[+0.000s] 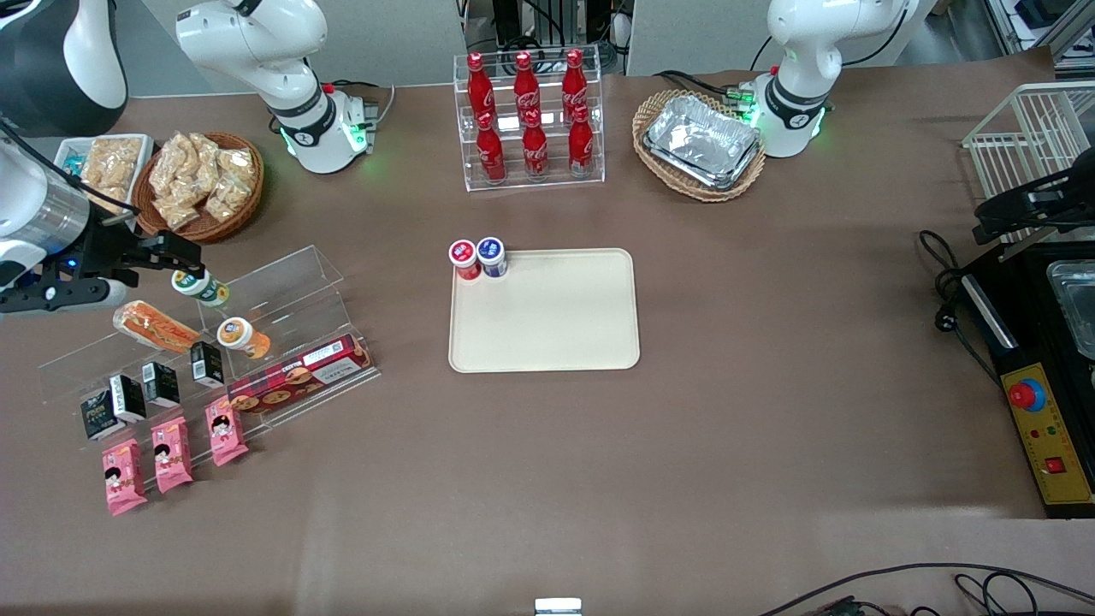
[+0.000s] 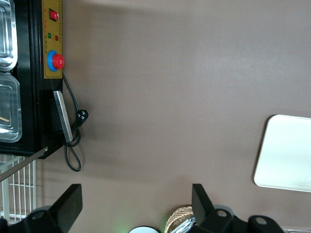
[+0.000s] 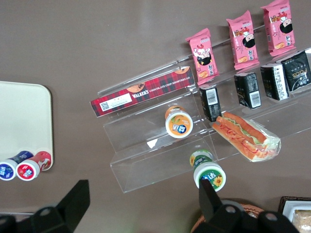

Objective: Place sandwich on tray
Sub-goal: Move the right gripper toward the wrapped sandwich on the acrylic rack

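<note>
Above sandwich [image 1: 156, 326] — gripper [image 1: 171, 255], jaws apart.

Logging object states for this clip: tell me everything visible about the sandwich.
The sandwich is a clear-wrapped long golden-brown bread roll with orange-red and green filling stripes. It lies tilted on a step of the clear acrylic stand, near small black cartons and a green-lidded cup. The open hand hovers well above, not touching it. The tray holds no sandwich.

The working arm is glossy white with a brushed silver band and a small blue light at the wrist. Its gripper [image 1: 190, 257] is matte black, blocky, with black cables trailing; green lights glow at both arm bases.
</note>
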Controlling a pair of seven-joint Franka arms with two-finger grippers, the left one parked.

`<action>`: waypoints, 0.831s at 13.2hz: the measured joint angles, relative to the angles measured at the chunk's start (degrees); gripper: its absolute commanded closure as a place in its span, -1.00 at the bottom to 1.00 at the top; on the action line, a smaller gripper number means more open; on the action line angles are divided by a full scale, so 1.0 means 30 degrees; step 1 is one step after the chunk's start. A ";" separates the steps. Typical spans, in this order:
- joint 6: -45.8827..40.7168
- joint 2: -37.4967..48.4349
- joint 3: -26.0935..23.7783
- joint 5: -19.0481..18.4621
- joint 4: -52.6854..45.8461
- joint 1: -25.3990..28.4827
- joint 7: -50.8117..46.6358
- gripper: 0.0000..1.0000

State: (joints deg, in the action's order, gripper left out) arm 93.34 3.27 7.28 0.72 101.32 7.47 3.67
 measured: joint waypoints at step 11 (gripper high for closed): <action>-0.0794 -0.0391 0.0223 -0.0001 -0.0177 -0.0386 -0.0005 -1.00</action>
State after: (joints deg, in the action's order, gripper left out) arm 90.96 2.10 7.95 0.71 100.79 6.31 3.66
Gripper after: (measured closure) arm 0.000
